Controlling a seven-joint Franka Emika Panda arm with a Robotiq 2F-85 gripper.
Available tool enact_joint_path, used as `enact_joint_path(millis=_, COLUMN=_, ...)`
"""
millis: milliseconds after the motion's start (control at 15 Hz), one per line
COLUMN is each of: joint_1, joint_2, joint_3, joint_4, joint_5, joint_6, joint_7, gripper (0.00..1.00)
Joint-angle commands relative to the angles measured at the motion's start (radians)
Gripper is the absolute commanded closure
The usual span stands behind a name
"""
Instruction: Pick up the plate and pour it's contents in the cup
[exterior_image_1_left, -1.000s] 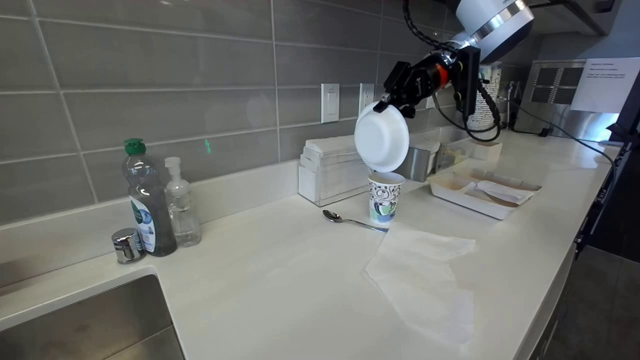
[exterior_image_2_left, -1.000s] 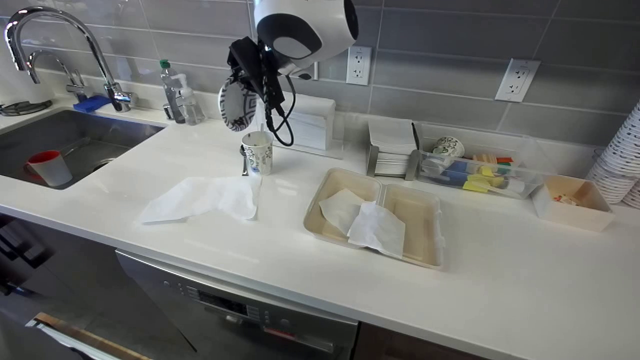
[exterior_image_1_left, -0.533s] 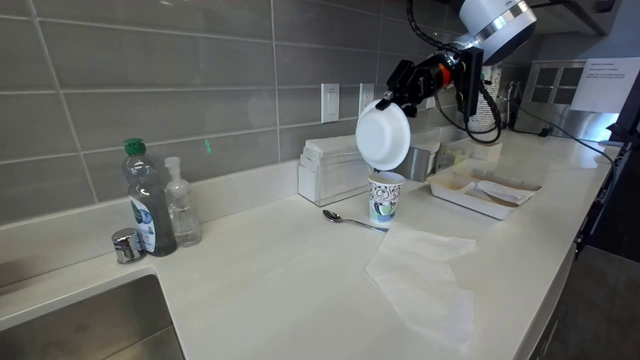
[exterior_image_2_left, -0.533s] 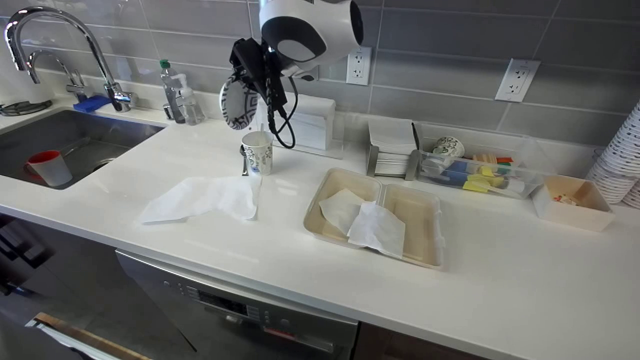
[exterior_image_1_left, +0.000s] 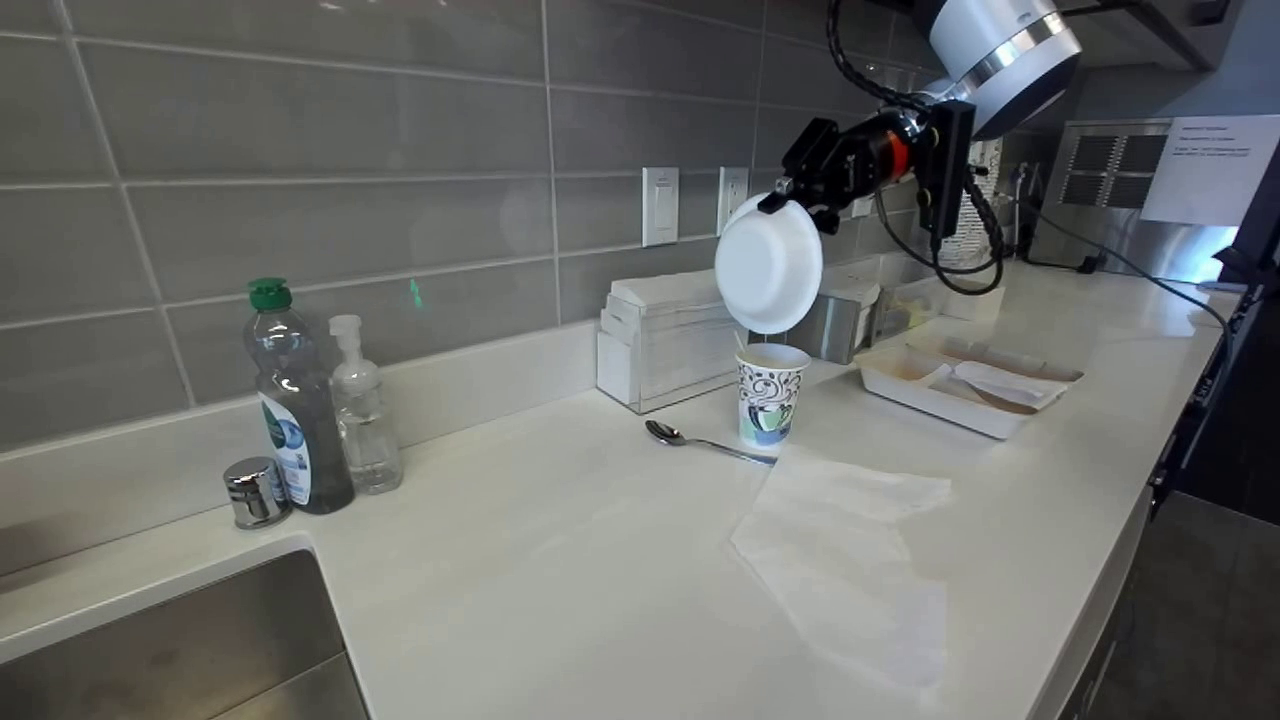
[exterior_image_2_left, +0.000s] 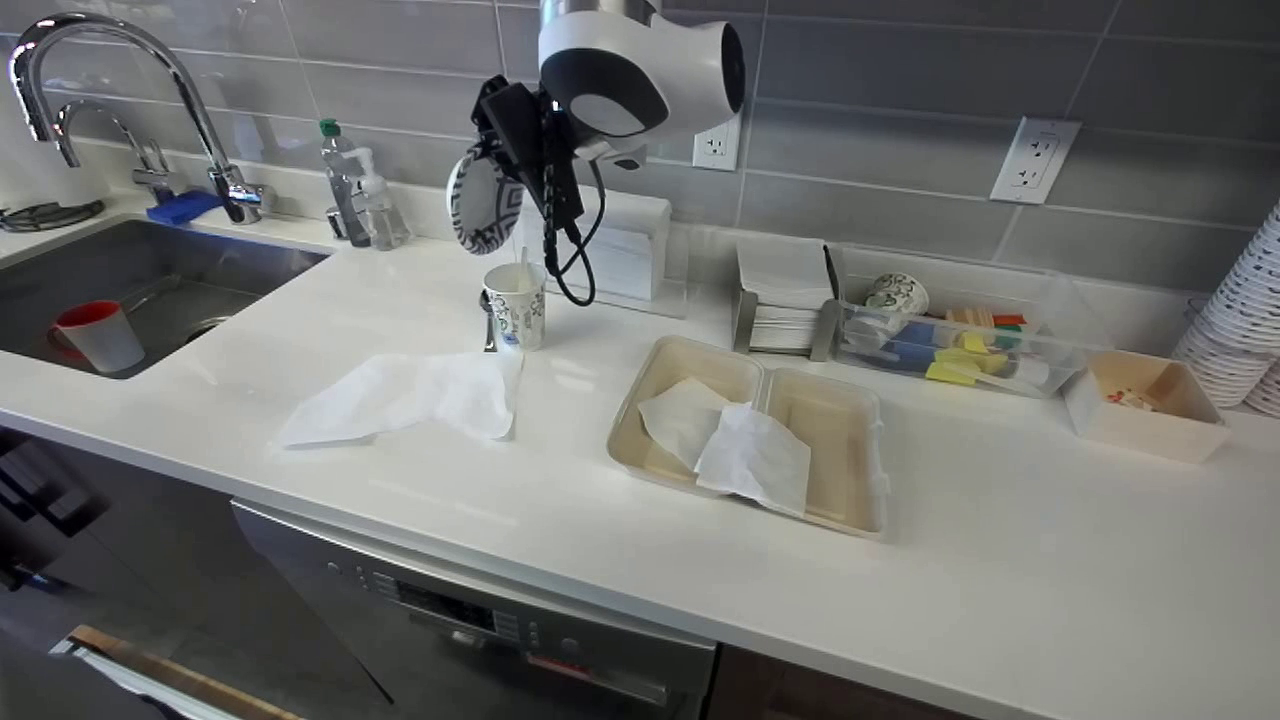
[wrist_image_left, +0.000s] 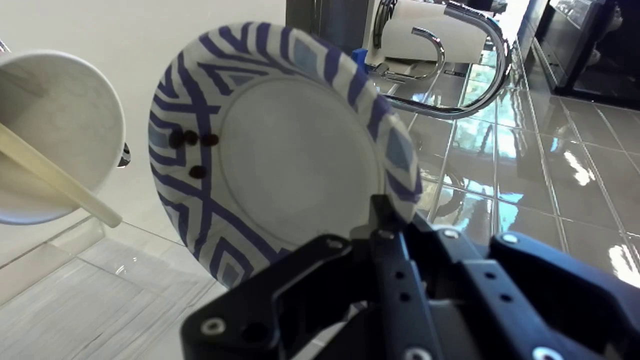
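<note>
My gripper (exterior_image_1_left: 778, 196) is shut on the rim of the plate (exterior_image_1_left: 768, 268) and holds it tilted steeply, almost on edge, above the cup (exterior_image_1_left: 770, 400). In the wrist view the fingers (wrist_image_left: 402, 217) pinch the rim of the plate (wrist_image_left: 300, 160). Several dark brown bits of the contents (wrist_image_left: 190, 138) cling to the patterned rim on the cup side. The cup (wrist_image_left: 75, 115) stands upright on the counter, below and beside the plate's low edge, with a pale stick (wrist_image_left: 60, 175) inside. In an exterior view the plate's patterned face (exterior_image_2_left: 485, 205) shows above the cup (exterior_image_2_left: 515, 305).
A spoon (exterior_image_1_left: 700, 440) and a thin white paper sheet (exterior_image_1_left: 850, 550) lie beside the cup. A napkin holder (exterior_image_1_left: 670, 340) stands behind it against the tiled wall. An open takeout tray (exterior_image_2_left: 830, 440) lies to one side. A soap bottle (exterior_image_1_left: 295, 410) and the sink (exterior_image_2_left: 250, 265) are on the other.
My gripper and the plate have moved slightly up and to the right in both exterior views, so the gap between plate and cup is larger. The cup has not moved.
</note>
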Motion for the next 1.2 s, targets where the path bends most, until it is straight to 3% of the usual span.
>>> enact_joint_path(millis=0, joint_1=-0.013, joint_2=0.023, joint_3=-0.01, joint_4=0.01, joint_5=0.048, joint_6=-0.05, joint_7=-0.025, gripper=0.99)
enact_joint_path(millis=533, joint_1=-0.015, joint_2=0.028, joint_3=-0.011, joint_4=0.012, joint_5=0.062, joint_6=-0.071, joint_7=-0.006, gripper=0.99)
enact_joint_path(millis=867, joint_1=0.073, joint_2=-0.04, joint_3=0.03, joint_4=-0.001, joint_5=-0.087, joint_6=0.093, joint_7=0.069, gripper=0.99)
enact_joint_path(millis=1133, joint_1=0.158, joint_2=-0.063, joint_3=0.1, joint_4=0.002, joint_5=-0.255, joint_6=0.257, joint_7=0.142, gripper=0.99)
